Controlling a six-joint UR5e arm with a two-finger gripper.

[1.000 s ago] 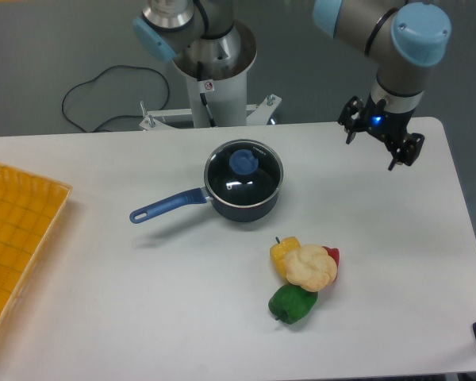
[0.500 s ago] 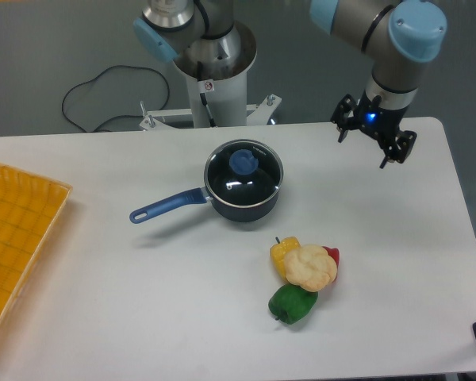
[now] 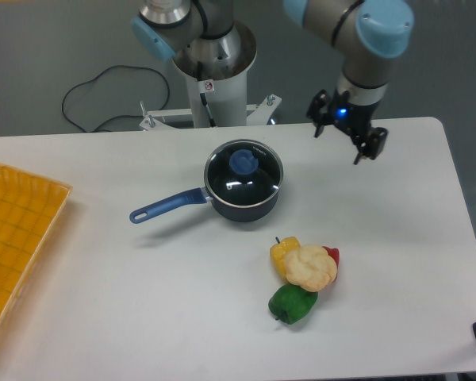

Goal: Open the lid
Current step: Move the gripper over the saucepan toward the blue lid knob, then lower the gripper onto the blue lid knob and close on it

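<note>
Since the earlier frames the end effector (image 3: 346, 140) has shifted left along the table's far edge, toward the pan; all else on the table is unchanged. Its fingers stand apart, holding nothing, above the far-right part of the table (image 3: 143, 302), well apart from the lid.

Lid (image 3: 244, 170): round, clear glass w/ thin metal rim and a blue central knob (image 3: 241, 162); seated flat and closed on the dark blue saucepan (image 3: 242, 208), covering its full mouth. Glass shows bright reflections; the dark pan interior is seen through it. Pan + lid sit near the table's middle, slightly toward the far edge. Long blue handle (image 3: 165, 205) points toward the left edge, angled a bit to the near side.

Other items: cluster of toy produce toward the near-right, i.e. a yellow pepper (image 3: 282, 252), a pale cauliflower-like piece (image 3: 310, 267), a red piece (image 3: 332, 255) partly hidden behind it, and a green pepper (image 3: 292, 304), all touching. Yellow tray (image 3: 16, 230) lies at the left edge, partly out of frame. Arm base (image 3: 210, 71) stands beyond the far edge, w/ a black cable (image 3: 103, 79) beside it.
</note>
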